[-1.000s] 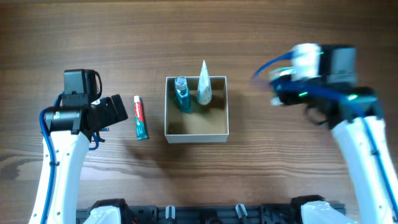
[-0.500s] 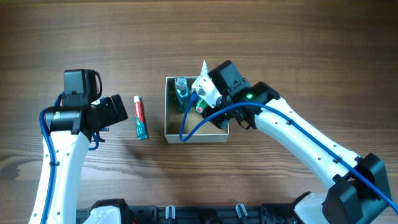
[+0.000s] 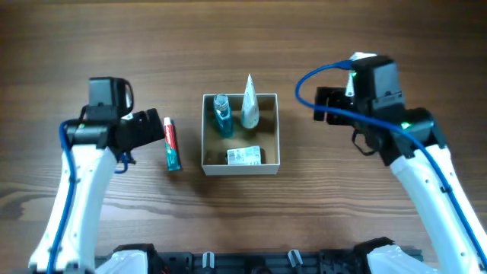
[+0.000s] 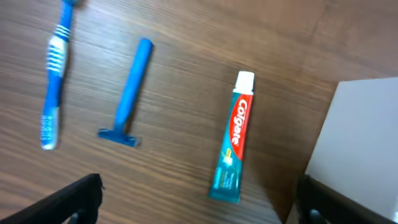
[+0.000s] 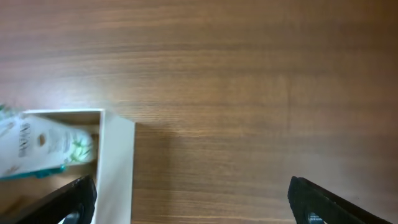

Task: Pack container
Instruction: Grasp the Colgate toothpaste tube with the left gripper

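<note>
The container (image 3: 277, 135), a shallow white-walled box with a tan floor, sits mid-table. It holds a blue bottle (image 3: 222, 114), a white tube (image 3: 249, 103) and a small green-and-white packet (image 3: 244, 156). A toothpaste tube (image 3: 173, 144) lies just left of it. My left gripper (image 3: 154, 130) hovers open beside the toothpaste (image 4: 233, 146), with nothing between its fingers (image 4: 78, 198). My right gripper (image 3: 320, 105) stands open and empty to the right of the box. Its wrist view shows the container's wall (image 5: 115, 163) and the white tube (image 5: 37, 146) by the left finger (image 5: 69, 199).
A blue toothbrush (image 4: 53, 93) and a blue razor (image 4: 129, 93) lie on the wood beyond the toothpaste in the left wrist view. My left arm hides them from overhead. The table is bare wood to the right of the box (image 5: 249, 93).
My right arm has pulled back from over the container to its right and its jaws have opened. The packet now lies in the box. The left arm shifted slightly toward the toothpaste.
</note>
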Motion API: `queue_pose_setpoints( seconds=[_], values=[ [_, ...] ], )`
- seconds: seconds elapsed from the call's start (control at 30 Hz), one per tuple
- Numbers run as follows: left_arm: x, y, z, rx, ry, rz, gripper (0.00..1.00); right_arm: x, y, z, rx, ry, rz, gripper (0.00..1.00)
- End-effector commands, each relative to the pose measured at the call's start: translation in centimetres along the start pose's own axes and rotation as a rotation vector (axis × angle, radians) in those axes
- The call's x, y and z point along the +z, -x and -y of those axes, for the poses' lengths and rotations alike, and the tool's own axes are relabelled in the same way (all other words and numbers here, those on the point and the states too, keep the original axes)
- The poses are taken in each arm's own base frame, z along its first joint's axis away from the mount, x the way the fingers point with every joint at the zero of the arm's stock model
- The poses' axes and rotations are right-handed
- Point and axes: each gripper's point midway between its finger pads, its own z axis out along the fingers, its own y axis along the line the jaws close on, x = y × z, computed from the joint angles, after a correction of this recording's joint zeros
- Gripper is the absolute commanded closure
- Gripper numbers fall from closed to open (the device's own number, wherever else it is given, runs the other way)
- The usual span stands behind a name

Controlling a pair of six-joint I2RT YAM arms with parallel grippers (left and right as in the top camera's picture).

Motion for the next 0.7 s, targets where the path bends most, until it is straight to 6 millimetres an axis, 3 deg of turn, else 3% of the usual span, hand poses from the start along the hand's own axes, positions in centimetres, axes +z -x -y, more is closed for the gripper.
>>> queue_pose_setpoints(
  seconds=[0.0, 0.07, 0.13, 0.27, 0.33, 0.43, 0.5, 0.53, 0.67],
  values=[
    [4.5, -1.8, 2.9, -0.008, -0.068, -0.171, 0.02, 2.6, -2.6, 0.9, 0.098, 0.005, -0.139, 0.0],
    [8.1, -3.7, 3.8, 0.023, -0.05, -0.28, 0.02, 3.6, -3.2, 1.0, 0.096, -0.007, -0.18, 0.0],
    [10.0, -5.0, 3.8, 0.035, -0.026, -0.343, 0.01, 3.8, -3.4, 1.0, 0.108, -0.011, -0.188, 0.0],
    [13.0, -5.8, 3.7, 0.051, -0.011, -0.384, 0.01, 3.9, -3.4, 1.0, 0.111, -0.012, -0.189, 0.0],
    [13.4, -5.8, 3.8, 0.051, -0.011, -0.385, 0.04, 3.8, -3.5, 1.1, 0.111, -0.013, -0.193, 0.0],
    [13.5, -5.7, 3.8, 0.051, -0.014, -0.379, 0.52, 3.8, -3.7, 1.2, 0.11, -0.017, -0.203, 0.0],
    [13.5, -5.8, 3.8, 0.051, -0.013, -0.381, 0.65, 3.8, -3.7, 1.2, 0.11, -0.017, -0.203, 0.0],
    [13.5, -5.8, 3.8, 0.051, -0.012, -0.381, 0.81, 3.8, -3.8, 1.2, 0.109, -0.018, -0.205, 0.0],
    [13.4, -5.5, 3.7, 0.053, -0.007, -0.37, 0.94, 3.7, -3.9, 1.3, 0.11, -0.023, -0.209, 0.0]
  ],
)
